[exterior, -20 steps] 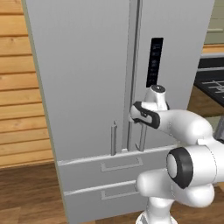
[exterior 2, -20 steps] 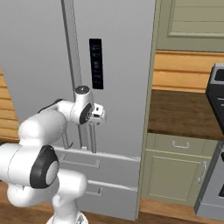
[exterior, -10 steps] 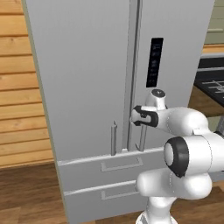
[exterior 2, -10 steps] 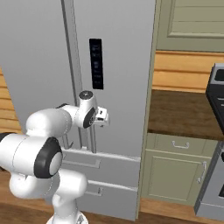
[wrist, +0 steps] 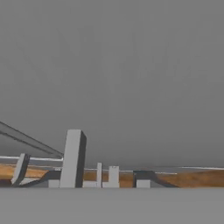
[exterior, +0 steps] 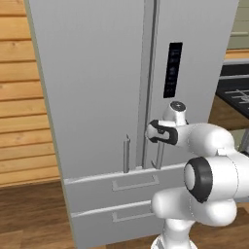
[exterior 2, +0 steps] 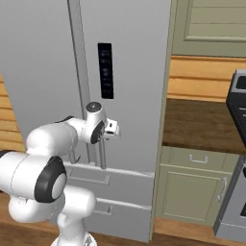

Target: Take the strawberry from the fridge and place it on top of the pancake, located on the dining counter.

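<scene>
Left base view: I had the gripper (exterior: pixel 156 132) right at the fridge (exterior: pixel 97 97), at the right door's bar handle (exterior: pixel 159 156). I couldn't tell if the jaws were gripping it or just around it. The left door's handle (exterior: pixel 126 154) stood just beside. Doors shut, so the strawberry sat somewhere behind them; I'd guess it's light, soft and easy to bruise, so pinch its sides gently.

Right base view: the gripper (exterior 2: pixel 113 129) was against the same handle (exterior 2: pixel 102 154), with lower cabinets (exterior 2: pixel 194 187) off to the far side.

Hand view: plain grey door panel (wrist: pixel 113 78) up close.
</scene>
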